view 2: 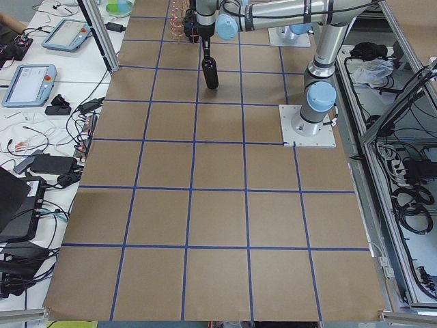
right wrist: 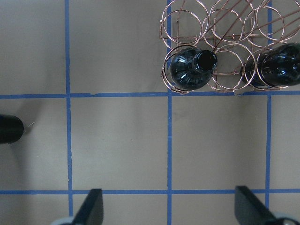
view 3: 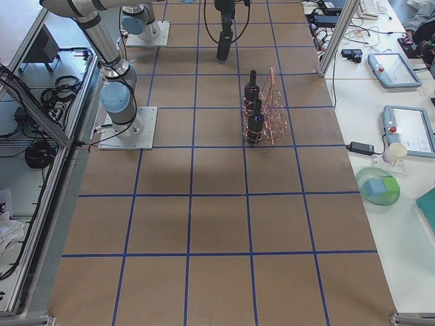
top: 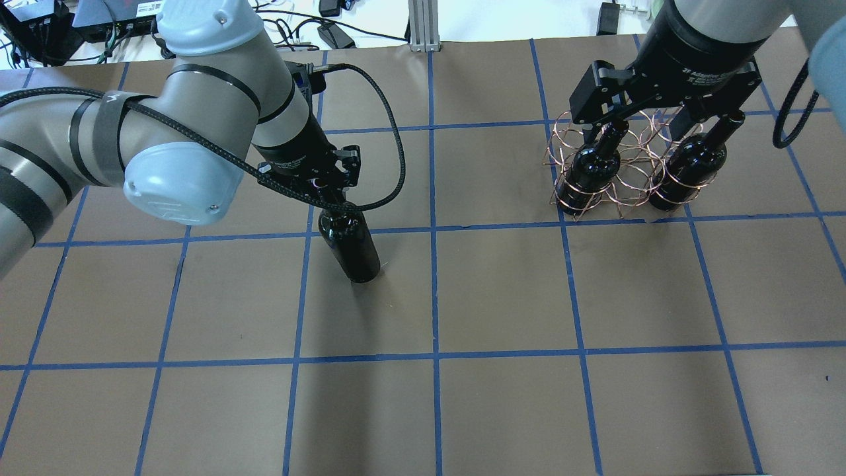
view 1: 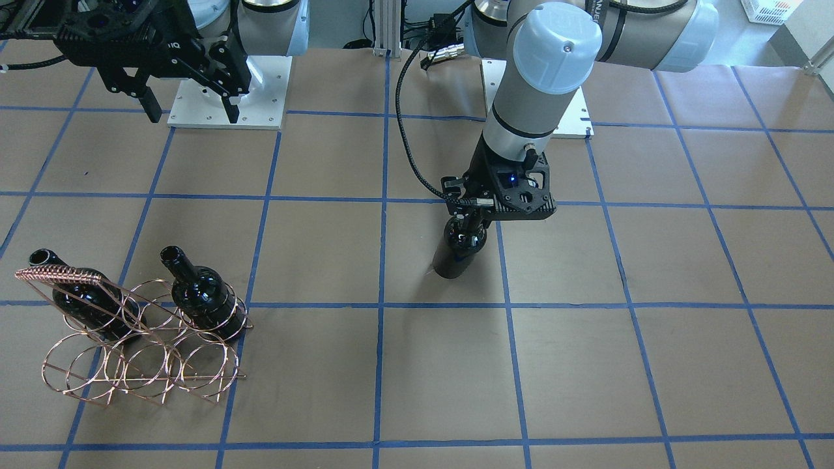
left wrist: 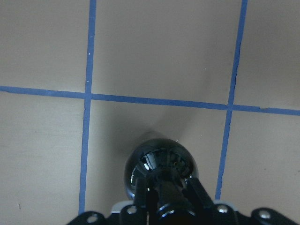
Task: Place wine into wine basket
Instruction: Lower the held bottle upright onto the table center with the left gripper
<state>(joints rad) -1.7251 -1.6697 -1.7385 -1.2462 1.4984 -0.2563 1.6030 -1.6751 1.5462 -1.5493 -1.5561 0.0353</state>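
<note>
My left gripper (top: 332,198) is shut on the neck of a glossy black wine bottle (top: 351,250). It holds the bottle upright near the table's middle (view 1: 457,255); I cannot tell whether the base touches the paper. The left wrist view looks down on the bottle's shoulder (left wrist: 159,164). The copper wire wine basket (top: 631,182) stands at the right side (view 1: 140,365). It holds two more black bottles (top: 585,175) (top: 687,165) in the outer rings of one row. My right gripper (top: 661,125) hangs open and empty above bare paper beside the basket (right wrist: 225,28).
The table is covered in brown paper with a blue tape grid (top: 433,291). The arm base plates (view 1: 228,98) sit at the robot's edge. Off the table's far side lie tablets and cables (view 2: 27,82).
</note>
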